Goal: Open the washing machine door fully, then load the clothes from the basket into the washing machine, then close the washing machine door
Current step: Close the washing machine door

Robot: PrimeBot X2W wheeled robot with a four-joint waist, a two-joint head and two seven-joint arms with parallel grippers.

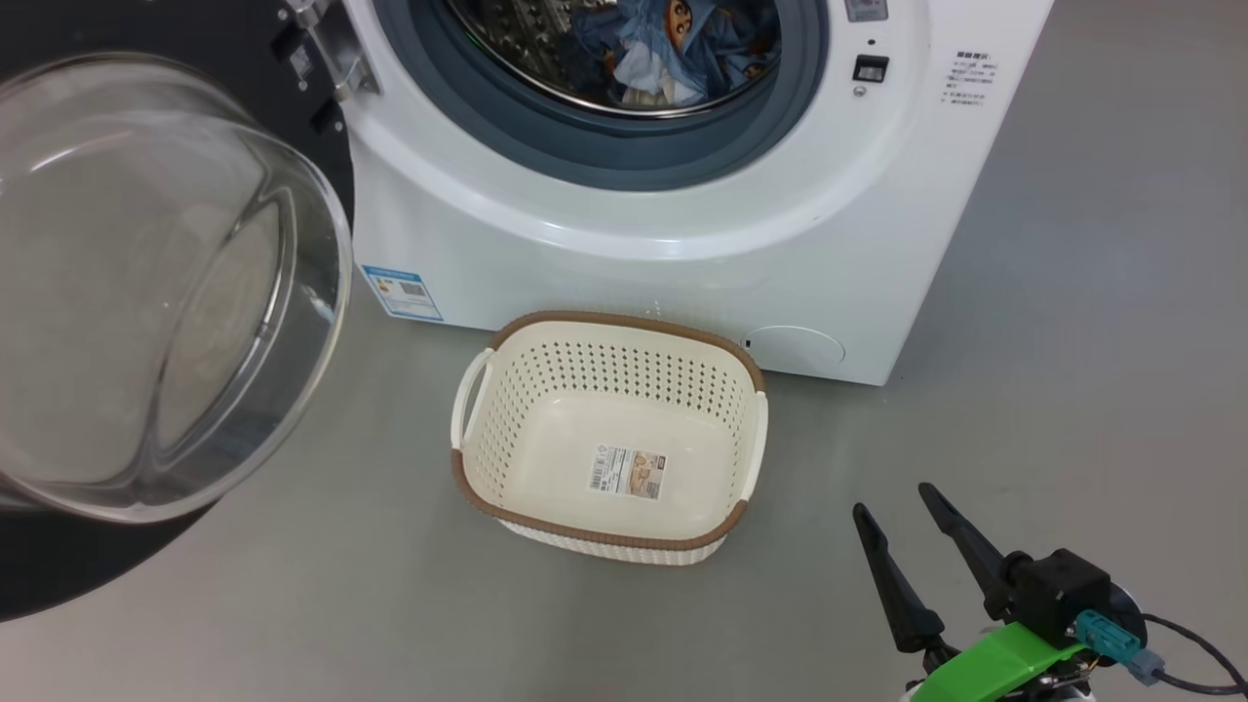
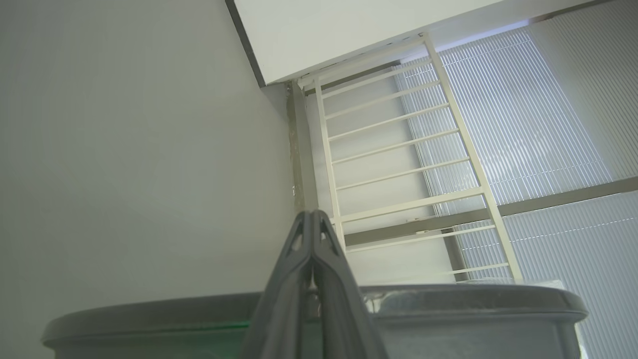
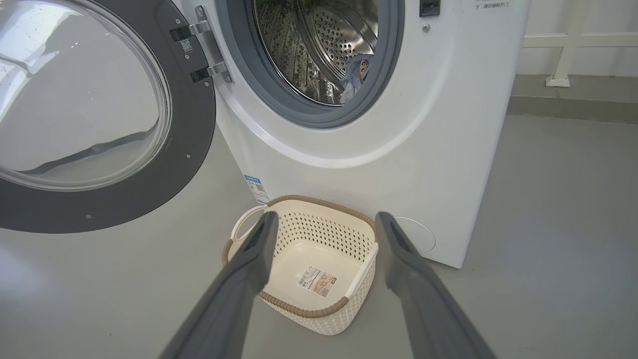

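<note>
Blue clothes (image 1: 673, 49) lie in the washing machine (image 1: 624, 244), its door (image 1: 146, 292) swung wide (hinged at the left). The basket (image 1: 624, 322) stands between it and the spread right gripper (image 1: 891, 499); the left gripper (image 2: 311, 215) is clenched, empty.

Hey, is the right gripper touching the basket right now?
Apart. In the head view, bare grey floor shows between the right gripper and the basket.

The right tool (image 1: 891, 497) has two long, tapering black fingers (image 1: 889, 583) on a boxy black block (image 1: 1068, 590), mounted on a bright green bracket (image 1: 994, 663). A teal connector (image 1: 1107, 634) with a grey plug (image 1: 1143, 666) trails a thin black cable (image 1: 1207, 642). The left tool (image 2: 312, 215) has dark grey fingers (image 2: 284, 289) with small triangular cut-outs near their tips.
</note>
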